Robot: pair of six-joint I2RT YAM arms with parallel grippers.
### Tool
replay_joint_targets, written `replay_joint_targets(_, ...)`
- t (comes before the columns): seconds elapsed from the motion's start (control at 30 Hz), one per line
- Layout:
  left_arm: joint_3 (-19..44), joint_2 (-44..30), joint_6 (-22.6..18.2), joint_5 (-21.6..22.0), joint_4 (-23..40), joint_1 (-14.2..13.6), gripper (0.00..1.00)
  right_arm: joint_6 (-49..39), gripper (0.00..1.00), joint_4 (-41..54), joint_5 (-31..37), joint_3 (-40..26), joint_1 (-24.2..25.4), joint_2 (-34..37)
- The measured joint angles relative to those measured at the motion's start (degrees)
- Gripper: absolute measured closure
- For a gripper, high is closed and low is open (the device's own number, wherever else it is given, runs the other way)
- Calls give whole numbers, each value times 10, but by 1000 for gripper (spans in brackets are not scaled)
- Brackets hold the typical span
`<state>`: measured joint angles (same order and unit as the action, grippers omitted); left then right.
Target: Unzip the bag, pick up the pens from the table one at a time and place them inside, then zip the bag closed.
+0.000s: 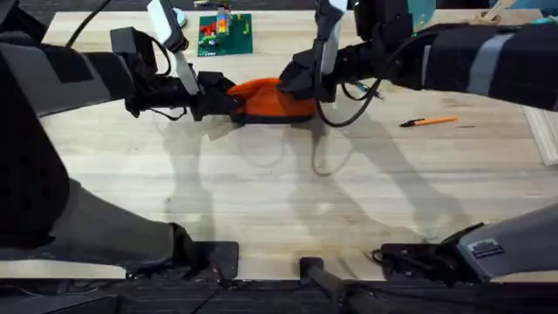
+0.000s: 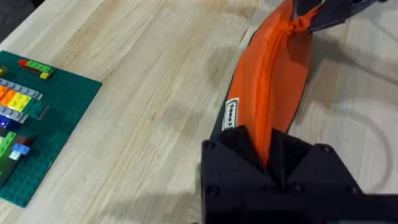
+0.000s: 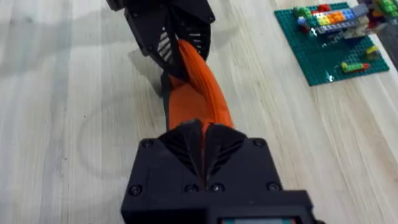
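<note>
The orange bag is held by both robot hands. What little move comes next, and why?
Probably the right pincer slides along the top of the bag, away from the left pincer. Both are shut on the bag's ends, and an orange pen waits on the table.

A robotics lab bench set up for manipulation trials

Two black jointed robot arms with trailing cables are mounted at the near edge of a large light wooden counter (image 1: 279,201) of joined planks, each arm carrying a camera at its wrist. Practice props lie on the wood rather than household or office goods: a green toy-brick baseplate (image 1: 225,33) studded with red, orange, blue and grey bricks, an orange fabric zip pouch (image 1: 270,100), and a slim orange pen (image 1: 429,121).
</note>
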<state>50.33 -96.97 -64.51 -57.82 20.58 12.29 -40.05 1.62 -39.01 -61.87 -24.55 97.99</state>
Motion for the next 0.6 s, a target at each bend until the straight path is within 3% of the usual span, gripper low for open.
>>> replay_joint_targets(0.6, 0, 0, 0, 2, -2, 4, 959, 58, 971, -102, 4, 0, -28, 33)
